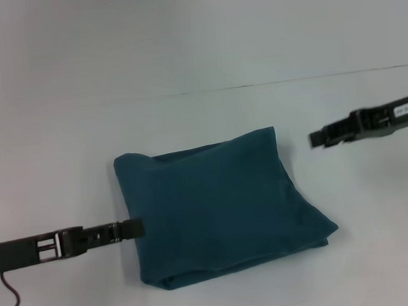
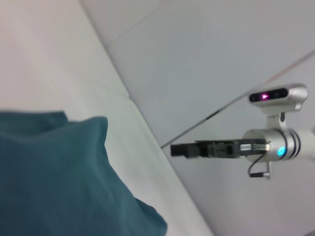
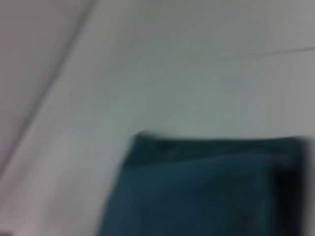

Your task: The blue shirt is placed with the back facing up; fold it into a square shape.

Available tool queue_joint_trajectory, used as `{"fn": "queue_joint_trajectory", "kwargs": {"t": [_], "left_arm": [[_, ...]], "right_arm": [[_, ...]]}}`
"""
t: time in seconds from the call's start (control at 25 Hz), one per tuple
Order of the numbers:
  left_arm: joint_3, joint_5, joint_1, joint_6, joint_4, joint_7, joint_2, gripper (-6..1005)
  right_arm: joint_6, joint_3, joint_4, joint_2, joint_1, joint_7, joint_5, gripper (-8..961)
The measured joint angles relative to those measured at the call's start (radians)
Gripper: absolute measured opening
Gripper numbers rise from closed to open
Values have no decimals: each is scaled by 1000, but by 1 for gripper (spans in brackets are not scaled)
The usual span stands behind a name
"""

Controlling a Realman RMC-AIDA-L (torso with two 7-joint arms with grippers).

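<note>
Shirt status: the blue shirt [image 1: 222, 208] is seen folded into a compact, roughly four-sided stack lying flat at the middle of the pale surface [image 1: 63, 135], plain fabric uppermost, with layered edges visible along its near side. The left gripper [image 1: 134, 228] is positioned at the stack's left edge, its tip overlapping the cloth there, fingers open, though whether fabric is pinched cannot be told. The right gripper [image 1: 316, 139] is held clear of the shirt beyond its far right corner, and its finger state cannot be told.
</note>
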Motion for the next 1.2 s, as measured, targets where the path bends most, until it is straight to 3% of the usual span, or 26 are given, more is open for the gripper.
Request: {"fn": "queue_joint_trajectory", "kwargs": {"t": [0.08, 0.2, 0.36, 0.64, 0.8, 0.96, 1.2], "left_arm": [[0, 2, 11, 4, 31, 46, -2, 800], [4, 41, 2, 22, 43, 56, 21, 809], [11, 160, -35, 46, 59, 67, 36, 820], [43, 202, -66, 28, 57, 82, 32, 824], [70, 205, -75, 12, 51, 94, 28, 824], [81, 208, -75, -17, 46, 95, 28, 825], [85, 208, -72, -37, 45, 101, 29, 825]], "right_arm": [[-88, -1, -2, 9, 2, -64, 34, 414], [-172, -18, -33, 20, 2, -111, 36, 414], [-200, -47, -41, 32, 2, -216, 28, 584], [-249, -86, -41, 107, 2, -402, 26, 810], [-225, -148, -41, 141, 12, -409, 25, 806], [-226, -178, -42, 148, 20, -402, 24, 807], [-237, -175, -42, 138, 11, -401, 25, 807]]}}
